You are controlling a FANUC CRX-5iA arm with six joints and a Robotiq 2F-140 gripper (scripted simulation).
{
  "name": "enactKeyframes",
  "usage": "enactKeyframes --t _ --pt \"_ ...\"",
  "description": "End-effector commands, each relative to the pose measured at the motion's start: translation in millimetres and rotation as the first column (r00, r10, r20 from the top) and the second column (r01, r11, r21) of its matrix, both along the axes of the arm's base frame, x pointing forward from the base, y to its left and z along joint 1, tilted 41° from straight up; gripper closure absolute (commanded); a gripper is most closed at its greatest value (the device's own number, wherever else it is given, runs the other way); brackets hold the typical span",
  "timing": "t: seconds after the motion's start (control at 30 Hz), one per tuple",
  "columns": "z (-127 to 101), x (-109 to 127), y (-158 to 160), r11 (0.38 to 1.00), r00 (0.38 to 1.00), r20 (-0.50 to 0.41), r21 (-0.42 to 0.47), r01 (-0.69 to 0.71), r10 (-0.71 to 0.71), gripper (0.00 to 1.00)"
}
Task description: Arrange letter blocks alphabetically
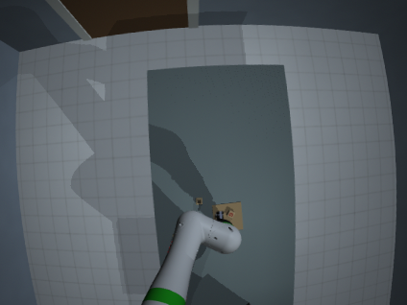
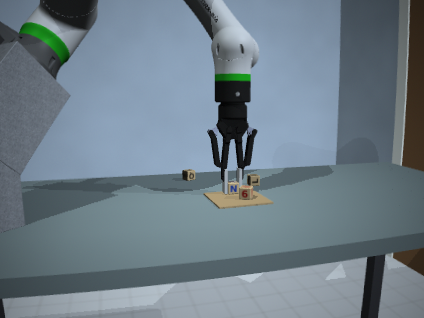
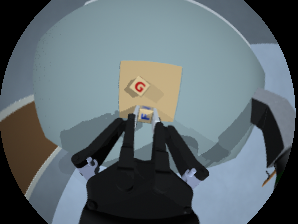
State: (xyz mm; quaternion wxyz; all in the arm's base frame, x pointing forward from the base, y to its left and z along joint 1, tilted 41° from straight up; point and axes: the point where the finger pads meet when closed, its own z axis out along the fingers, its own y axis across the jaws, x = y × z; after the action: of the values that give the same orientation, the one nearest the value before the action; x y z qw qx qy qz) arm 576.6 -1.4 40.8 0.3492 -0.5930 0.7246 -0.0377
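Exterior view shows the gripper [image 1: 220, 215] [image 2: 233, 189] [image 3: 145, 112] pointing down at the mat [image 1: 237, 223] [image 2: 222, 202] [image 3: 170, 77], its fingers narrowly apart on either side of the N block [image 2: 233, 188] [image 3: 145, 115]; whether they grip it, I cannot tell. Just beside the fingertips, the G block [image 1: 230, 214] [image 2: 245, 193] [image 3: 140, 86] sits on the mat, turned askew, red letter up. Beyond the tool, off the mat, are a near block [image 1: 199, 201] [image 2: 253, 180] and, on the base side, a farther one [image 2: 188, 175].
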Motion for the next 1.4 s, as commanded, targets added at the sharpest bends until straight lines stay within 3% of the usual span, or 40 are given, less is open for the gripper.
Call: enactKeyframes --t 0.0,0.17,0.8,1.37 --pt "0.1 0.1 -0.2 1.0 1.0 0.0 0.0 0.0 0.0 0.77" --pt "0.1 0.1 -0.2 1.0 1.0 0.0 0.0 0.0 0.0 0.72" --pt "5.7 -4.0 -2.9 1.0 1.0 0.0 0.0 0.0 0.0 0.72" --pt "59.1 -43.1 -28.3 1.0 1.0 0.0 0.0 0.0 0.0 0.72"
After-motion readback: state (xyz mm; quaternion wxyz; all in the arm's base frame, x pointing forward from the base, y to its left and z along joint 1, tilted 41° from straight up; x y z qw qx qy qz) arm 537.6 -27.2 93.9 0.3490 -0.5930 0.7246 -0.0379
